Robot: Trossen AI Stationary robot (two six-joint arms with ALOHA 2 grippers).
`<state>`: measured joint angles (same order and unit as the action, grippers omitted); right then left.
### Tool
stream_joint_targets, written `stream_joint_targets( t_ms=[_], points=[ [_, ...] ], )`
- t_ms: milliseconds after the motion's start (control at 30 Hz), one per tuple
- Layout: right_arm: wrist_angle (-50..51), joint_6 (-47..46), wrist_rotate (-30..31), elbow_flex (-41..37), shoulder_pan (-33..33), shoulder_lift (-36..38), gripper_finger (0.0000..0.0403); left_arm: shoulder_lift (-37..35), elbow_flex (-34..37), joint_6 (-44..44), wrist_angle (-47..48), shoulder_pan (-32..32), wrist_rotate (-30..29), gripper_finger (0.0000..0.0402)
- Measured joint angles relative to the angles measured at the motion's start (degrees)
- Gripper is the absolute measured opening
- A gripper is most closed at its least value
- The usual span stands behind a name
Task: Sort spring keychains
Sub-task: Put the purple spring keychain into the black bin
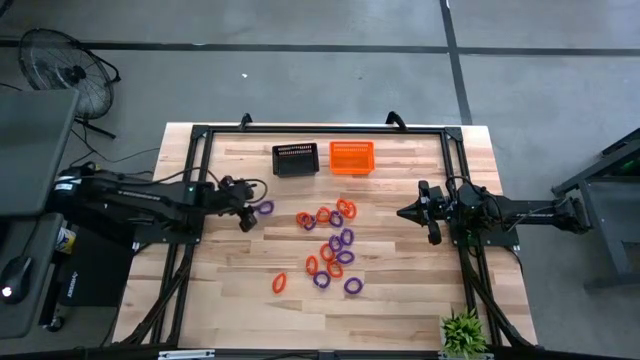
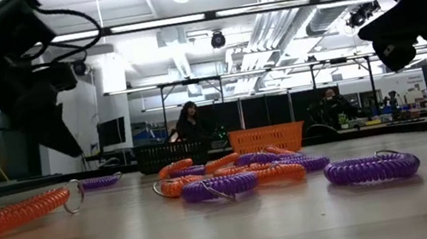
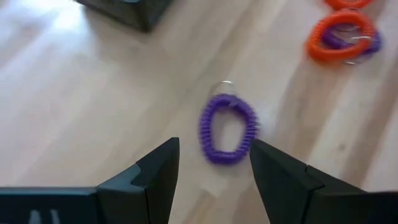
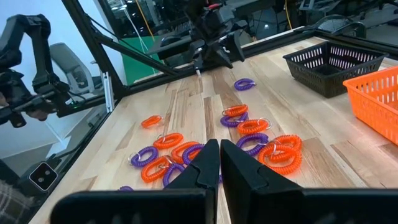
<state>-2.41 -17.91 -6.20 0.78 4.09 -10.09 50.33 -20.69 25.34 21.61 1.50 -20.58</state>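
Left of centre in the high view, I've got the left gripper over the table, fingers partly open, nothing held. A lone purple spring keychain lies flat on the wood just beside its tips; in the left wrist view that same purple loop sits just ahead of the gap between the two dark fingers, not touching either that I can see.

The rest of the spring keychains, orange and purple mixed, are scattered mid-frame in the high view, running from centre down toward lower centre, some overlapping. In the low view they lie flat across the middle of the frame.

Black mesh basket and orange mesh basket stand side by side at upper centre, well apart from the pile. Neither has anything in it.

Right gripper waits right of centre, fingers pinched together on nothing, clear of the keychains. Right wrist view confirms: the fingers meet.

People are visible in the room background in the low view.
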Motion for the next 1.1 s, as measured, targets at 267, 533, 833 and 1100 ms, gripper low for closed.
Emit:
stream_joint_targets(
  t_ms=[267, 533, 833, 1100],
  points=[
    [-0.02, 0.00, 0.00, 0.00, -0.02, 0.00, 0.0011, 1.57, 1.84, -3.04, -3.74, 0.02, 0.44, 0.0192],
    [0.00, 0.01, 0.01, 0.00, -0.01, 0.00, 0.0011, 8.08, 1.84, -4.08, -7.51, 0.02, -0.33, 0.0192],
    [0.02, 0.00, 0.00, 0.00, -0.02, 0.00, 0.0011, 16.71, 1.80, -4.08, -14.29, 0.02, -1.99, 0.0192],
    [0.02, 0.00, 0.00, 0.00, 0.00, -0.02, 0.0011, 21.14, 1.53, -2.30, -16.72, 0.02, -3.55, 0.0192]
  ],
)
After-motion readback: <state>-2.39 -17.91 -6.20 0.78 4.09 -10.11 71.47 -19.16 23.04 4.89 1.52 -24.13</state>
